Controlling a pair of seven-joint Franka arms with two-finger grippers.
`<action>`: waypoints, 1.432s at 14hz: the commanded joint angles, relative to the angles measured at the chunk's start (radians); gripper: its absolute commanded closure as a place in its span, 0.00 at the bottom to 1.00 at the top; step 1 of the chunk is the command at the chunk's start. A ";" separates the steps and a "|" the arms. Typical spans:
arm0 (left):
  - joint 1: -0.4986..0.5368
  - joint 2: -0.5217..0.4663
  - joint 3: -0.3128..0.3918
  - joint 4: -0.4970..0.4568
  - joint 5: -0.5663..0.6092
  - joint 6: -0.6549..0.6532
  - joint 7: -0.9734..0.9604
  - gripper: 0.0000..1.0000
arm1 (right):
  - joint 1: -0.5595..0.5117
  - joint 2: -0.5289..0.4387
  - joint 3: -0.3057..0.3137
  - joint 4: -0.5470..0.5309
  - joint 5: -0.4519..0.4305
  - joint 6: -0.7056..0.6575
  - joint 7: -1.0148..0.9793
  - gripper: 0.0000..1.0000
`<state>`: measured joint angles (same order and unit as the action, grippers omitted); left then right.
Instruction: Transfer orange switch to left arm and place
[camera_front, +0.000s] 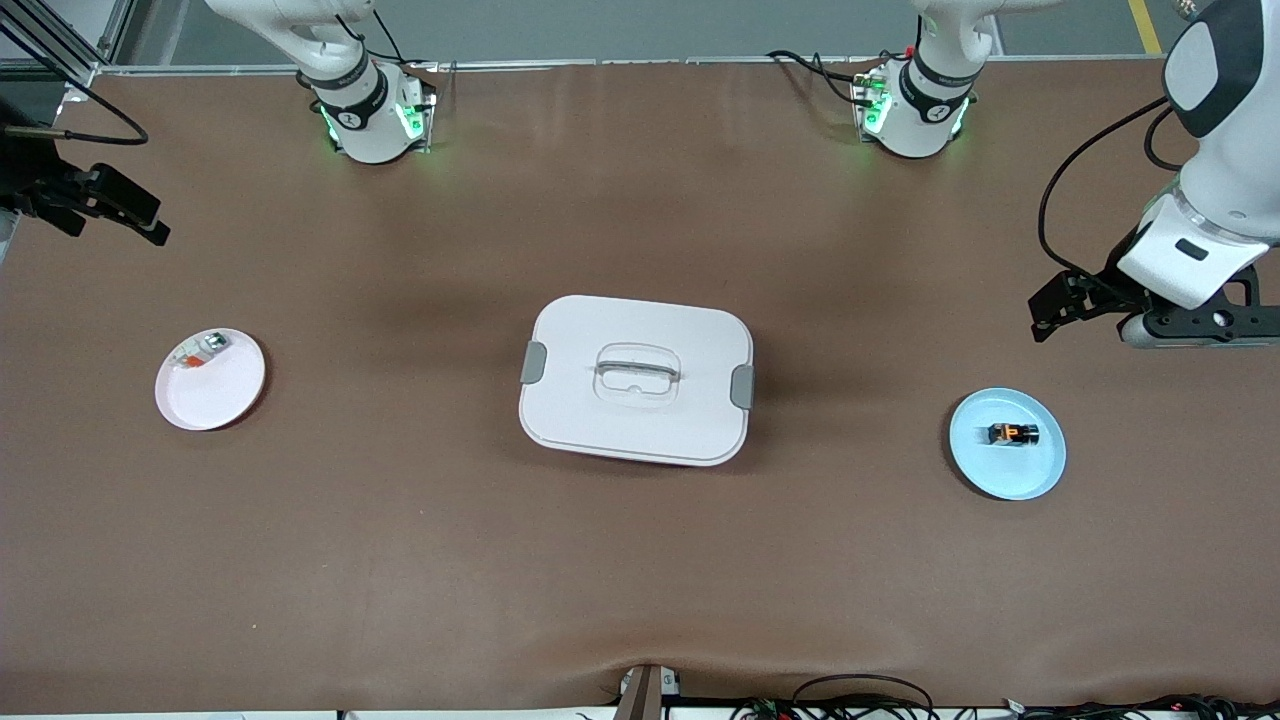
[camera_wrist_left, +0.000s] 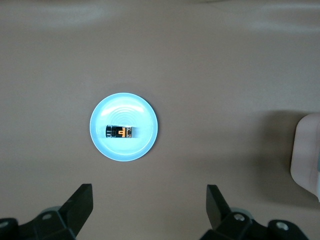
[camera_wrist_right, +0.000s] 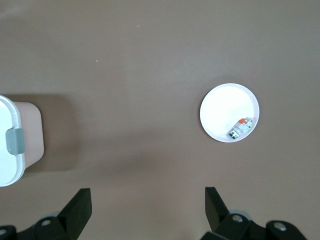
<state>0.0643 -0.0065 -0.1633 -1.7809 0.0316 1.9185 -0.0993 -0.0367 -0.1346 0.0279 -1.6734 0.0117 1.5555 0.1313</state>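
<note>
Front view | box (camera_front: 636, 380) mid-table between blue plate (camera_front: 1030, 480) and pink plate (camera_front: 225, 400) | both tools' fingers apart, empty

Box (camera_front: 637, 378) blocks table middle between pink plate (camera_front: 225, 392) and blue plate (camera_front: 1030, 468); bare table around it.

A pink plate (camera_front: 215, 385) holds a small silver and red-orange part (camera_front: 197, 354).

box (camera_wrist_left: 307, 155) fully in view, left tool (camera_wrist_left: 147, 212) partly cut off
</note>
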 joint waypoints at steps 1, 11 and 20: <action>0.008 0.019 -0.002 0.031 -0.015 -0.027 0.010 0.00 | 0.017 -0.022 0.000 -0.023 -0.035 0.009 0.005 0.00; -0.146 0.022 0.142 0.040 -0.015 -0.030 0.009 0.00 | 0.017 -0.022 0.000 -0.022 -0.035 0.001 0.004 0.00; -0.141 0.013 0.136 0.038 -0.013 -0.033 0.009 0.00 | 0.017 -0.023 0.000 -0.022 -0.032 -0.005 -0.004 0.00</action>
<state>-0.0703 0.0075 -0.0340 -1.7603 0.0316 1.9091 -0.0993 -0.0270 -0.1346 0.0285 -1.6744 -0.0014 1.5514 0.1296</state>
